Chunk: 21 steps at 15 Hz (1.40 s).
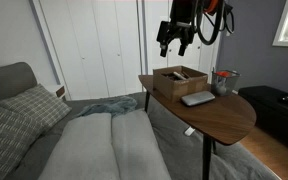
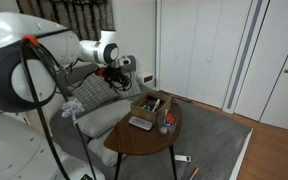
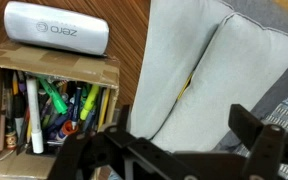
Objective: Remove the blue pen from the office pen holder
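Observation:
The office pen holder (image 1: 224, 81), a small grey metal cup, stands on the round wooden table (image 1: 229, 115) next to a brown box (image 1: 178, 80). It also shows in an exterior view (image 2: 169, 123) with a bit of orange-red at its top. My gripper (image 1: 176, 40) hangs high above the box's far edge, well away from the holder, and also shows in an exterior view (image 2: 121, 73). In the wrist view the gripper (image 3: 184, 140) is open and empty over grey cushions. The holder is out of the wrist view.
The brown box (image 3: 44, 105) holds several pens and markers. A flat grey slab (image 1: 197, 98) lies on the table beside it and shows in the wrist view (image 3: 56, 32). A grey couch with cushions (image 1: 94, 140) stands next to the table. White closet doors are behind.

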Available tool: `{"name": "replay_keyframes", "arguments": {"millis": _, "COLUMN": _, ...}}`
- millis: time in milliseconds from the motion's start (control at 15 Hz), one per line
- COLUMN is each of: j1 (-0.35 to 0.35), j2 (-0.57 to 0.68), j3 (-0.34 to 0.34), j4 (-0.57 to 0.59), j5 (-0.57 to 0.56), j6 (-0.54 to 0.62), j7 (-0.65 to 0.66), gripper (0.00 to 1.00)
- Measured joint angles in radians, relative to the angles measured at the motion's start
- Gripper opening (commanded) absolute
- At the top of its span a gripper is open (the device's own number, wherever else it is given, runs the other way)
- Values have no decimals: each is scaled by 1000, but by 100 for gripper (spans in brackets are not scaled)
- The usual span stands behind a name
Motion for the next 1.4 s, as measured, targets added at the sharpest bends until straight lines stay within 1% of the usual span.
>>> {"name": "replay_keyframes", "arguments": {"millis": 267, "j1": -3, "j2": 0, "j3": 0, "j4": 0, "j5": -3, "j6": 0, "j7": 4, "gripper": 100}}
{"name": "replay_keyframes", "arguments": {"millis": 400, "j1": -26, "j2": -7, "j3": -6, "j4": -4, "j5": -14, "j6": 0, "j7": 40, "gripper": 100}}
{"name": "replay_keyframes", "arguments": {"millis": 600, "j1": -87, "j2": -54, "j3": -38, "j4": -49, "j5": -22, "j6": -11, "j7": 109, "gripper": 100}}
{"name": "replay_keyframes", "arguments": {"millis": 733, "j1": -136, "j2": -98, "j3": -69, "j4": -99, "j5": -37, "j6": -49, "j7": 137, "gripper": 100}}
{"name": "replay_keyframes", "arguments": {"millis": 933, "j1": -221, "j2": -150, "j3": -123, "j4": -177, "j5": -96, "j6": -110, "j7": 159, "gripper": 100}}
{"name": "replay_keyframes", "arguments": {"millis": 1067, "j1": -286, "j2": -174, "j3": -164, "j4": -227, "j5": -141, "j6": -128, "j7": 173, "gripper": 100}}
{"name": "replay_keyframes", "arguments": {"millis": 1133, "j1": -303, "j2": -176, "j3": -178, "j4": -237, "j5": -143, "j6": -128, "j7": 160, "gripper": 100}}
{"name": "replay_keyframes", "arguments": {"millis": 1200, "j1": -301, "j2": -174, "j3": -183, "j4": -236, "j5": -143, "j6": -128, "j7": 156, "gripper": 100}}
{"name": "replay_keyframes", "arguments": {"millis": 1400, "j1": -286, "j2": -172, "j3": -170, "j4": -233, "j5": -143, "j6": -128, "j7": 161, "gripper": 100}}
